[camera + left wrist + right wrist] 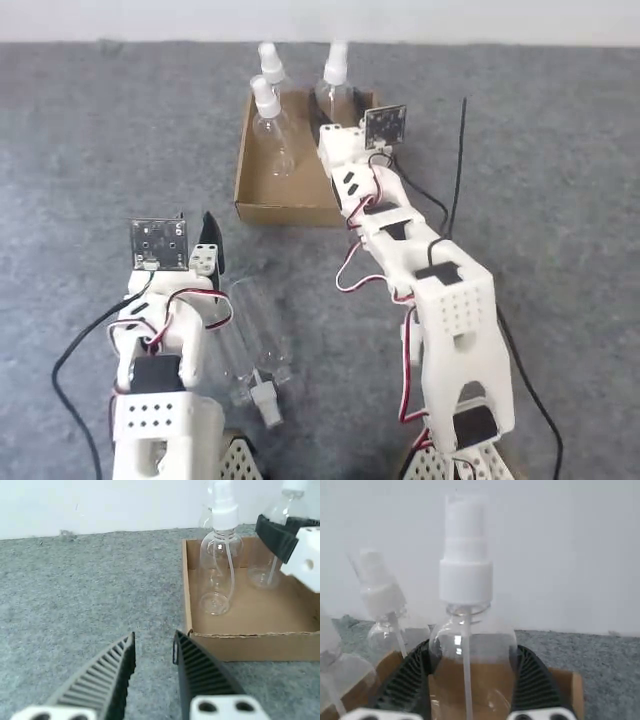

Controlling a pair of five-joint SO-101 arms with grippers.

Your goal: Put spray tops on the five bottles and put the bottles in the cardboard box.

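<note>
My right gripper's fingers (405,682) are clamped on either side of a clear bottle (485,630). It stands upright in the cardboard box (262,212) with its long axis vertical and its white spray top pointing up. In the high view the box lies at 12 o'clock on the table and this bottle stands at the box's 1 o'clock corner.

Two more capped bottles, one (268,115) and another (272,62), stand upright toward the box's 11 o'clock side, apart from the held one. That makes three bottles in the box.

Two further bottles, one (262,320) and another (228,350), lie side by side on the carpet at about 7 o'clock, just beside my left arm. Their long axes run roughly from 11 to 5 o'clock. A white spray top (266,397) shows at their 5 o'clock end; I cannot tell whether both are capped.

My left gripper (154,637) hangs over the carpet with its fingers (112,672) spread and nothing between them, facing the box.

The surface is grey carpet (520,150), with a plain white wall (500,20) behind it.
</note>
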